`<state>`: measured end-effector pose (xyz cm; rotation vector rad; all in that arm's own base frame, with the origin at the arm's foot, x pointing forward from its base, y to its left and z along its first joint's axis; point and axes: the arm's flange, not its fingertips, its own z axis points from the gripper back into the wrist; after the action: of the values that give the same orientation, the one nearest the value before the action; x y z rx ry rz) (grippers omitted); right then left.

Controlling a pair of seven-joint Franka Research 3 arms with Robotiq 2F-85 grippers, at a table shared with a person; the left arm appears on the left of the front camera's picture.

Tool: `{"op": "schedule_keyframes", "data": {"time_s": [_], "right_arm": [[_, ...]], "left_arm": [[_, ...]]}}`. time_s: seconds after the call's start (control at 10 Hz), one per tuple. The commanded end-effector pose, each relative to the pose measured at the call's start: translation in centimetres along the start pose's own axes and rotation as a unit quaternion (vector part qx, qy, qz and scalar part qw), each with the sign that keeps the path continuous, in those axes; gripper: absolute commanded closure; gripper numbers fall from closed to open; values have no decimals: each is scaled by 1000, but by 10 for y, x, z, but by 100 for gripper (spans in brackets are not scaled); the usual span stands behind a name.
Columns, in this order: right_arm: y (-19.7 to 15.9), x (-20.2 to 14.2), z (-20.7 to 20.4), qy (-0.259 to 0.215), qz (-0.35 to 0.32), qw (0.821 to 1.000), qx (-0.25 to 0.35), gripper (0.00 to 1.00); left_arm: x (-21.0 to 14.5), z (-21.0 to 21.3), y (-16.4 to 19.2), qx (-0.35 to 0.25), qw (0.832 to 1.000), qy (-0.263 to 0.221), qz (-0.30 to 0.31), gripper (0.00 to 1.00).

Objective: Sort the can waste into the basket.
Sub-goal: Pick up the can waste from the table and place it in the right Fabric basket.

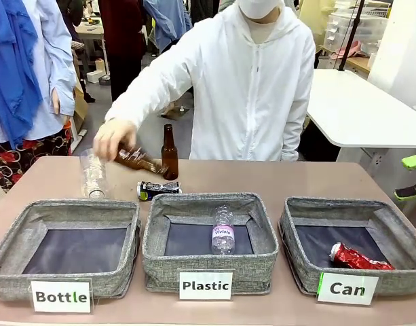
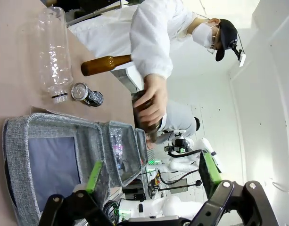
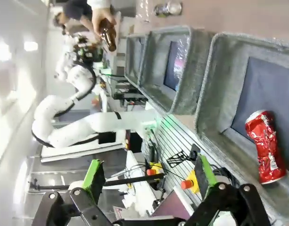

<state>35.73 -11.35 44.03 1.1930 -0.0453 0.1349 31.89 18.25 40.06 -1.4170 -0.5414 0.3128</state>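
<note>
Red can (image 1: 357, 257) already in Can basket (image 1: 350, 204); black can (image 1: 158, 189) lies on surface (image 1: 296, 180), so I'd drop my left hand (image 2: 152, 173), jaws apart like my right hand (image 3: 150, 175), across its barrel.

Front view faces person (image 1: 255, 81), all 3 share baskets (image 1: 299, 265)

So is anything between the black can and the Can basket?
Yes. The black can lies on the table behind the Plastic basket, which sits between it and the Can basket. A brown bottle stands upright just behind the can.
</note>
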Motion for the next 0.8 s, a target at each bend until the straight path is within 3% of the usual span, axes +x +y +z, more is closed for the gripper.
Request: {"op": "schedule_keyframes", "data": {"time_s": [0.0, 0.3, 0.5, 0.7], "right_arm": [[10, -9, 1, 18, 40, 998, -44, 0], [10, -9, 1, 18, 40, 998, -44, 0], [10, -9, 1, 18, 40, 998, -44, 0], [10, -9, 1, 18, 40, 998, -44, 0]], "left_arm": [[6, 38, -36, -76, 997, -23, -1, 0], [12, 152, -100, -190, 975, -112, -12, 0], [3, 216, -108, -219, 961, -168, -20, 0], [-3, 251, -115, -227, 952, -199, -44, 0]]}}
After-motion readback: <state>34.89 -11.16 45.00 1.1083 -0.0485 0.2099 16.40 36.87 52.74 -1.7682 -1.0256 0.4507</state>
